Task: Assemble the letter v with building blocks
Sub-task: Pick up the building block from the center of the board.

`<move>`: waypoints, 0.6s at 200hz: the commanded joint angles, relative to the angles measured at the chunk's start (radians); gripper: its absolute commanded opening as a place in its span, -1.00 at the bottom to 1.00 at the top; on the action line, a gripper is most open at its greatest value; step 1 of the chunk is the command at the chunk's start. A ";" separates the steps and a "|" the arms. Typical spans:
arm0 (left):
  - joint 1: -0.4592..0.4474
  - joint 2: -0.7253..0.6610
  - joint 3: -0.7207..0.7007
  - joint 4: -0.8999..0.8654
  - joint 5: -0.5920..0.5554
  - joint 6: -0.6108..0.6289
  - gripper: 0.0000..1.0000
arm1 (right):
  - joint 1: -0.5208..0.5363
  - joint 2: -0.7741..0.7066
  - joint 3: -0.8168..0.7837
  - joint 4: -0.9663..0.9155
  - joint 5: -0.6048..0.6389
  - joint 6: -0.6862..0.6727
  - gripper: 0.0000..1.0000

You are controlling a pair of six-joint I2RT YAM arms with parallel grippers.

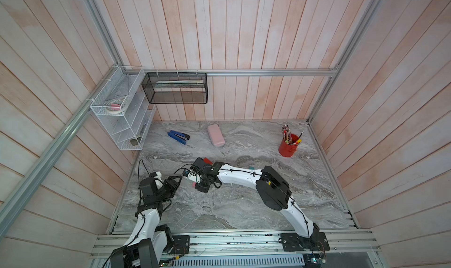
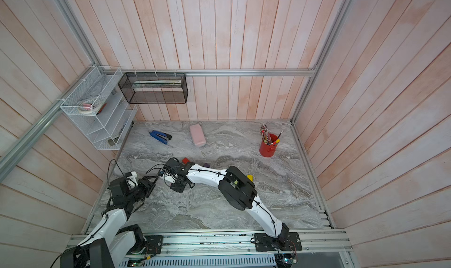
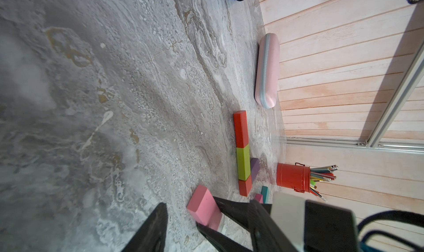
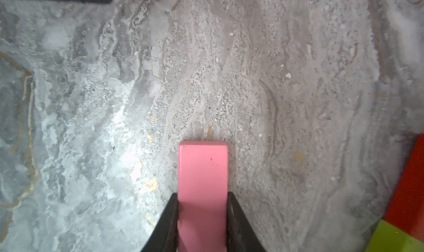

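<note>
Tabletop (image 1: 244, 205) of grey marble; pink plank walls (image 1: 244, 34). Red cup (image 1: 287, 148), far right, holds pencils (image 1: 288, 134). White wire rack (image 1: 119, 122), left wall, holds tape roll (image 1: 114, 108). Black mesh basket (image 1: 174, 89), back wall. Mid-tabletop, in line: red block (image 3: 240, 129), lime block (image 3: 243, 163), red cube (image 3: 245, 187); purple block (image 3: 254, 168) just beside lime. Right tool (image 4: 203, 196) clamped on pink block (image 4: 203, 165). Left tool (image 1: 180, 178) fingers apart.

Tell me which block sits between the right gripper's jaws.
The pink block, flanked by the jaws of the right gripper. The long red block, lime block and purple block lie free.
</note>
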 commanded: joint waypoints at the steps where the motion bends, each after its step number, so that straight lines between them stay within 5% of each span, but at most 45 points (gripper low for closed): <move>1: 0.004 0.003 0.010 0.003 0.013 0.026 0.10 | -0.052 -0.062 -0.042 0.038 0.003 0.066 -0.90; 53: -0.024 -0.039 0.046 0.024 0.017 0.067 -0.06 | -0.191 -0.235 -0.141 0.214 0.004 0.234 -0.87; 120: -0.218 0.104 0.187 0.040 -0.039 0.159 -0.13 | -0.321 -0.301 -0.208 0.225 0.052 0.352 -0.81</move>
